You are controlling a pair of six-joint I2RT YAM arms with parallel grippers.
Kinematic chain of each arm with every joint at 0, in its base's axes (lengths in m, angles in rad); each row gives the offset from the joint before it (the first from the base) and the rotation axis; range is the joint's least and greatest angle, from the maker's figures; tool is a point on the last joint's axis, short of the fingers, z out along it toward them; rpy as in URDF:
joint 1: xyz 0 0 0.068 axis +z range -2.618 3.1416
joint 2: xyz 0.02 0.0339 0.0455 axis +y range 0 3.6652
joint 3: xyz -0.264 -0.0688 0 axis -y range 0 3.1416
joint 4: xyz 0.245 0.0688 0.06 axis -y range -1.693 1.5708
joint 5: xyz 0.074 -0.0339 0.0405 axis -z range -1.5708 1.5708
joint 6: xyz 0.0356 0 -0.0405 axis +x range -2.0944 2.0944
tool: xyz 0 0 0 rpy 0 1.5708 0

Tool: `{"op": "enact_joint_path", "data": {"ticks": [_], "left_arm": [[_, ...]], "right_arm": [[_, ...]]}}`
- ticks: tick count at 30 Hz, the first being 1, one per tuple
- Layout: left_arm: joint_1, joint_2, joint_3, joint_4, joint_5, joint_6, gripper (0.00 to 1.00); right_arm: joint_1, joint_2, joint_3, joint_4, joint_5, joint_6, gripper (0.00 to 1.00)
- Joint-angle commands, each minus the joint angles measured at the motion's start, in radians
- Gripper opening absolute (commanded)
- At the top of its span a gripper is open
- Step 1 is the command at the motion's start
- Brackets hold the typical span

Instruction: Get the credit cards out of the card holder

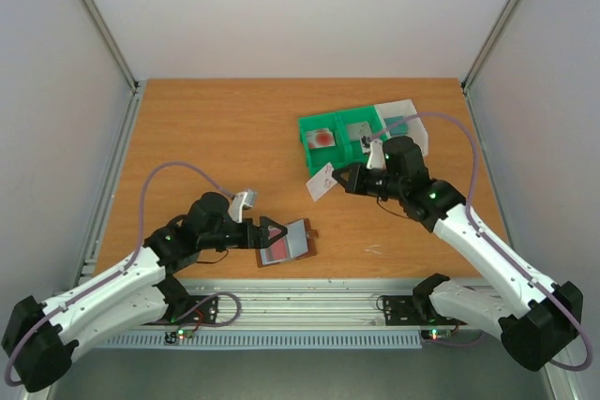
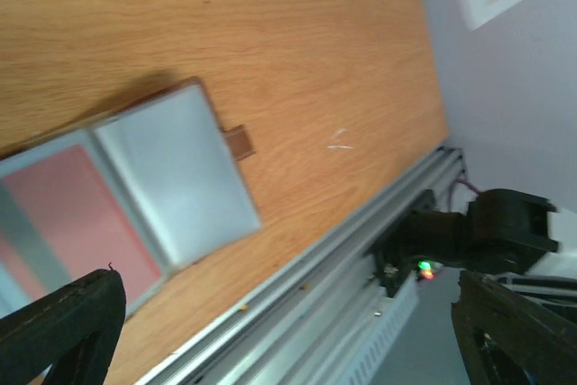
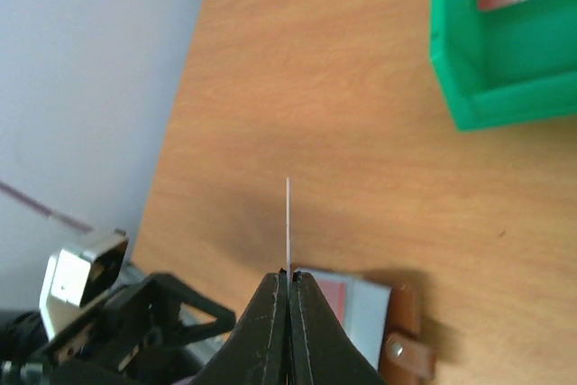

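Right claw (image 3: 288, 277): pressed together on pale card (image 3: 288, 223), gripped by one edge, standing on edge, clear of desk (image 1: 216, 128), prob. for drop-off at trays. Left claw (image 1: 272, 231): spread wide, holding nothing, hovering just beside card holder (image 1: 289, 243), maybe to steady it. Card holder: lying open flat nr front edge of desk, pink card (image 2: 72, 214) apparently in one pocket, other face grey-blue, bare. Green tray (image 1: 305, 142): red-blot card (image 1: 323, 136) in left compartment, grey card (image 1: 359, 128) in right. White tray (image 1: 417, 114) alongside, touching: teal card (image 1: 394, 125) inside.
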Motion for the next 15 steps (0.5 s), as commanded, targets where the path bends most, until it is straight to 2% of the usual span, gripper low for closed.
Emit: {"op": "enact_joint_path", "data": {"ticks": [1,5,11,15], "left_arm": [[0.001,0.039,-0.009,-0.065,-0.085,0.044,0.99],[0.001,0.072,-0.021,-0.108,-0.147,0.070,0.99],[0.000,0.095,-0.056,-0.091,-0.205,0.078,0.99],[0.000,0.110,-0.111,0.016,-0.208,0.060,0.99]], "right_arm": [[-0.021,0.060,0.113,-0.050,0.176,-0.109,0.01],[-0.055,0.129,0.167,-0.023,0.297,-0.155,0.01],[-0.092,0.304,0.197,0.066,0.406,-0.179,0.01],[-0.139,0.381,0.230,0.080,0.512,-0.200,0.01]]}}
